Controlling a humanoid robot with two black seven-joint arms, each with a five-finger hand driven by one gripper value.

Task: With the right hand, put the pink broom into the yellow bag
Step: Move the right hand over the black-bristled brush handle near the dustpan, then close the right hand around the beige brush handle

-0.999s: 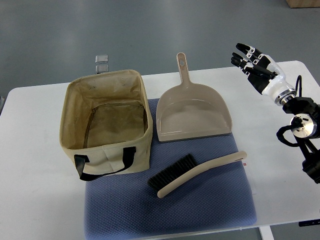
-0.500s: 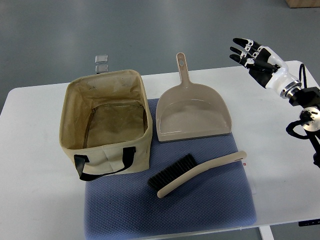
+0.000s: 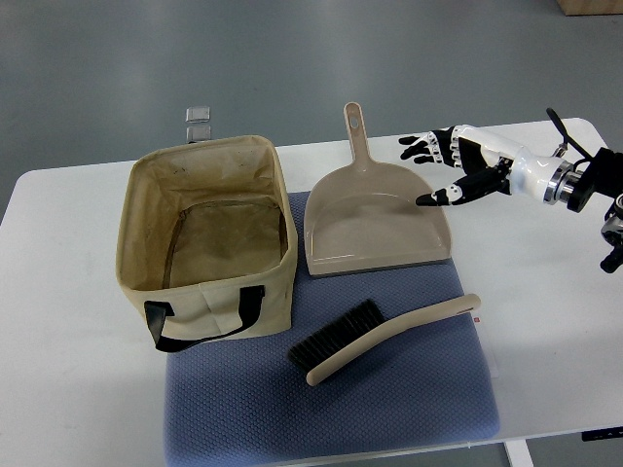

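Note:
The broom (image 3: 389, 336), a pale pinkish-beige hand brush with black bristles at its left end, lies on the blue mat (image 3: 331, 409) in the lower middle. The yellowish-tan fabric bag (image 3: 206, 238) stands open-topped at the left, with black handles on its near side. My right hand (image 3: 450, 173) hangs over the right edge of the dustpan (image 3: 375, 219), fingers spread and holding nothing. It is well above and to the right of the broom. No left arm shows.
The beige dustpan lies between bag and hand, its handle pointing away from me. White table (image 3: 68, 370) surface shows on both sides of the mat. Two small clear squares (image 3: 199, 123) lie on the floor beyond the table's far edge.
My right hand has swung left and down from the table's far right corner to above the dustpan's right edge, rotating to point leftward. Broom, bag and dustpan have not moved.

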